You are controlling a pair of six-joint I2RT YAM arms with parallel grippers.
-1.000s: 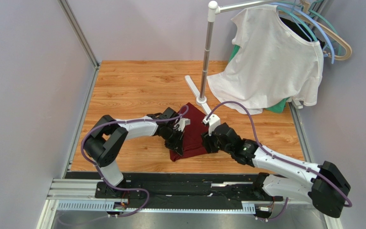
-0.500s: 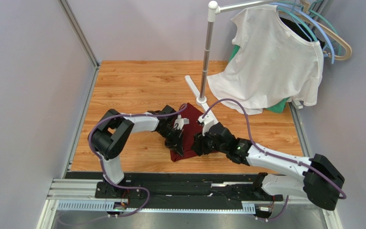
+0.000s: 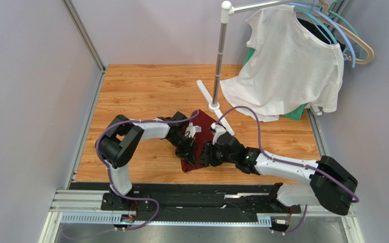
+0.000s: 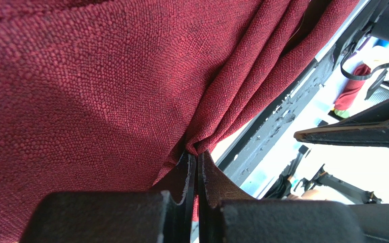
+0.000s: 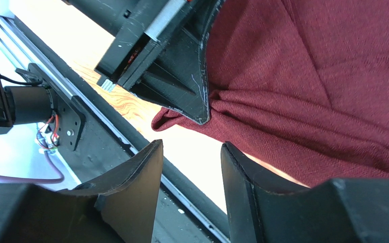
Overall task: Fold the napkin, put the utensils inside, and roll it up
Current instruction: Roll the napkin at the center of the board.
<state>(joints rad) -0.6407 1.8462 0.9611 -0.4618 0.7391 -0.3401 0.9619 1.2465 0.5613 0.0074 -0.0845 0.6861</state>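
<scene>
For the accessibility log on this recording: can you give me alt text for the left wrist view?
The left pincer is shut on a gathered fold of the dark maroon napkin, whose woven cloth fills most of the frame. To the right, behind it, runs a black metal rail.

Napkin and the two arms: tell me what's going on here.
The left gripper has its jaws shut on a bunched edge of the dark red napkin, which lies on the wooden table. The right gripper sits right beside that pinch with its jaws apart, holding nothing. The napkin is not yet folded flat or rolled, and no utensils show in any view.
</scene>
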